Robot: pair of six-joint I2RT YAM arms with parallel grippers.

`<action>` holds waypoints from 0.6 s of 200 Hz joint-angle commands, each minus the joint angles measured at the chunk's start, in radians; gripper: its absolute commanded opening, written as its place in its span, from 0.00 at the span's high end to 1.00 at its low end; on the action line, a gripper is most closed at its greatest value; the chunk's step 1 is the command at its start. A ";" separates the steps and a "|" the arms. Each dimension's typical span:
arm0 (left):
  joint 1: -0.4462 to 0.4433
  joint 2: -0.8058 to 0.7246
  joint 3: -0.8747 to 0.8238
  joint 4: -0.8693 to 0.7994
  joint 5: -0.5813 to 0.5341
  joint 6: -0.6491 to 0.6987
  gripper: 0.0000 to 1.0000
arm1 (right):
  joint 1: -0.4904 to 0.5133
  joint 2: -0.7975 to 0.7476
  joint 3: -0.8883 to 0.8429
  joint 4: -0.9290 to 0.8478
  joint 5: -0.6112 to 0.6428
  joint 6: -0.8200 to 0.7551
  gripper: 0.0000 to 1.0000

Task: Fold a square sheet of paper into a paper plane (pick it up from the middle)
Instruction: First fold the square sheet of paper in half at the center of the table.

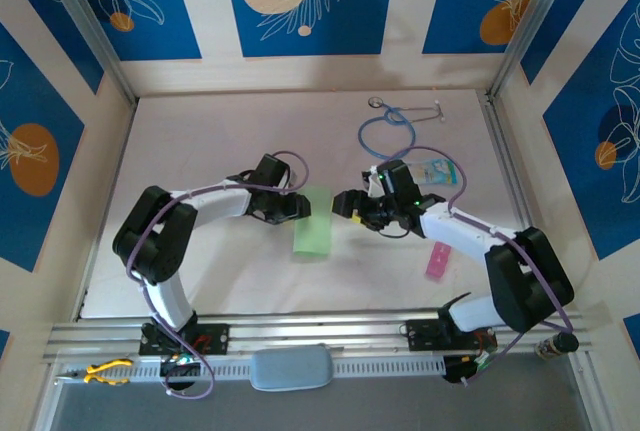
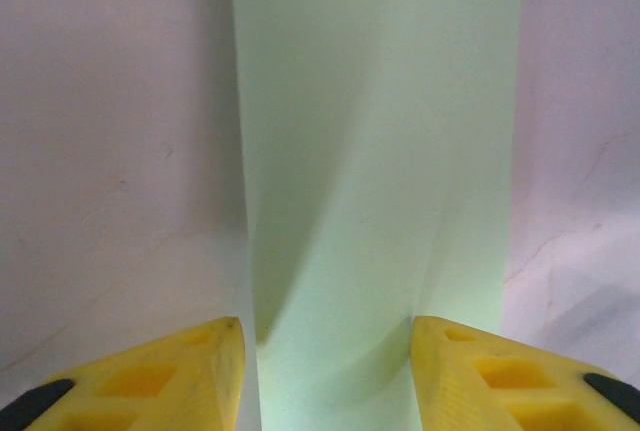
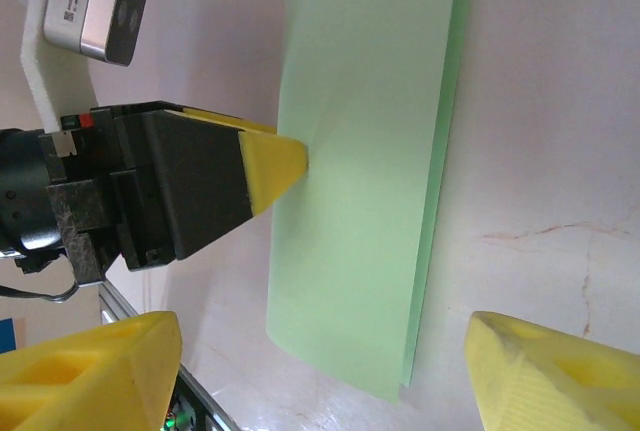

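The square sheet of paper (image 1: pixel 312 223) is sitting about mid-desk, a bit toward the near edge, right between the two arms. It's already doubled over into a long rectangle. From the right wrist you can see two layers, with the lower one peeking out as a slightly darker green sliver along the long edge away from the left claw (image 1: pixel 298 207). It's plain matte light green, no print, with sharp corners.

Handling-wise I'd treat it as featherweight and floppy. It'll probably slide on the desk (image 1: pixel 200 151), which looks smooth and pale with a few faint scuffs, and it'll crease wherever you pinch too hard. The top layer bows up a little instead of lying flat, so my guess is the fold isn't pressed down hard yet.

The left claw is at the long edge facing the desk's left side, jaws apart and not clenched on anything. One of its yellow fingertips (image 2: pixel 200 366) looks to be over the sheet, the other just outside the edge. The right claw (image 1: pixel 345 203) is just off the opposite long edge, spread wide and holding nothing.

Where to grab: I'd pin one half flat with a fingertip and take the free edge near its middle. I'd skip the corners, since they'd likely just curl. Those wedge-shaped tips look like hard plastic, so go with light pressure and slow drags or the sheet skates away.
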 commanded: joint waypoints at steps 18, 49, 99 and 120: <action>0.014 -0.018 -0.015 -0.033 -0.032 0.026 0.53 | 0.011 0.046 0.026 0.040 -0.019 0.032 0.31; 0.016 -0.009 -0.013 -0.033 -0.037 0.020 0.53 | 0.012 0.080 0.018 0.086 -0.019 0.069 0.41; 0.018 0.006 -0.018 -0.006 -0.012 0.033 0.50 | 0.014 0.095 0.010 0.091 0.015 0.088 0.44; 0.017 0.022 -0.009 -0.019 0.005 0.066 0.50 | 0.012 0.094 0.011 0.068 0.036 0.093 0.44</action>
